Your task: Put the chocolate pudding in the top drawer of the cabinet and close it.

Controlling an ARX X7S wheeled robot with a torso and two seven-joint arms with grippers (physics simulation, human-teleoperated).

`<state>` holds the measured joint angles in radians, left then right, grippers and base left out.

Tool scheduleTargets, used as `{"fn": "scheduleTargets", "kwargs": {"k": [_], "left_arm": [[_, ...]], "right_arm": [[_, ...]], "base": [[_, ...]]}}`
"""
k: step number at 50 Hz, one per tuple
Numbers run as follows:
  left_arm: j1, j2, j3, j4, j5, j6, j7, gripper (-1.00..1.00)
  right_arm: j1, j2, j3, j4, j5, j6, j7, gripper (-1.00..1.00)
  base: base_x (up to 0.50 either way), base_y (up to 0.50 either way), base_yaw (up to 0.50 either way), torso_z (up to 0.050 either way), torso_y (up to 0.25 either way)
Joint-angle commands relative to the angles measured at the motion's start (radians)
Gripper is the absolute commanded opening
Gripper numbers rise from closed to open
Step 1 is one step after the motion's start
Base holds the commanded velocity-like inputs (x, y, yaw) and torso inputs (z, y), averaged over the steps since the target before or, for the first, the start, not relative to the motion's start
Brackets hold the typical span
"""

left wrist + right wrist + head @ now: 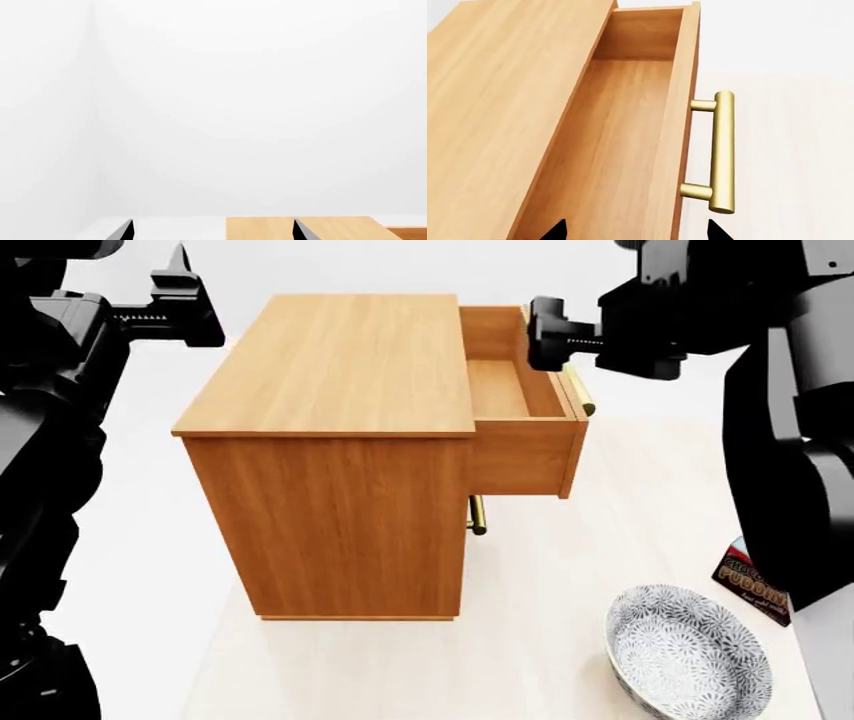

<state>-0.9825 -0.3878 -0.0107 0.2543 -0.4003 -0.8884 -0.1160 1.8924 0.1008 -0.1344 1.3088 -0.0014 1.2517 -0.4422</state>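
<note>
Top drawer (514,390) stood open and empty; right end effector (635,231), fingers spread wide and holding nothing, hovered above it. Pudding (753,583) lay beside the bowl (690,662), ungrasped. Next move, judged: fetch the pudding.

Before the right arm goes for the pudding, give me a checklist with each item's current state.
1. Top drawer pulled out of the cabinet: ok.
2. Drawer interior free for the carton: ok, nothing seen inside in the right wrist view.
3. Right gripper empty and clear of the brass handle: ok, fingertips apart, nothing between them.
4. Chocolate pudding located: ok, on the table beside the patterned bowl, partly hidden by the right arm.
5. Pudding's graspable sides exposed: cannot tell.
6. Left gripper out of the way: ok, open, near the cabinet top.
</note>
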Motion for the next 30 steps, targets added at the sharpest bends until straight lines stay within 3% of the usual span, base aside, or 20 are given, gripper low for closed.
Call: {"fn": "scheduleTargets", "kwargs": {"k": [1, 30], "left_arm": [[-0.002, 0.0, -0.002, 0.001, -0.005, -0.013, -0.009, 1.0], [-0.01, -0.003, -0.001, 0.003, -0.017, -0.054, -0.031, 1.0]], "right_arm": [[-0.012, 0.006, -0.008, 0.0, 0.002, 0.01, 0.023, 1.0], [-0.076, 0.02, 0.034, 0.0, 0.002, 0.022, 0.055, 1.0]], "base": [[0.0, 0.0, 0.0, 0.0, 0.0], [0.0, 0.0, 0.0, 0.0, 0.0]]}}
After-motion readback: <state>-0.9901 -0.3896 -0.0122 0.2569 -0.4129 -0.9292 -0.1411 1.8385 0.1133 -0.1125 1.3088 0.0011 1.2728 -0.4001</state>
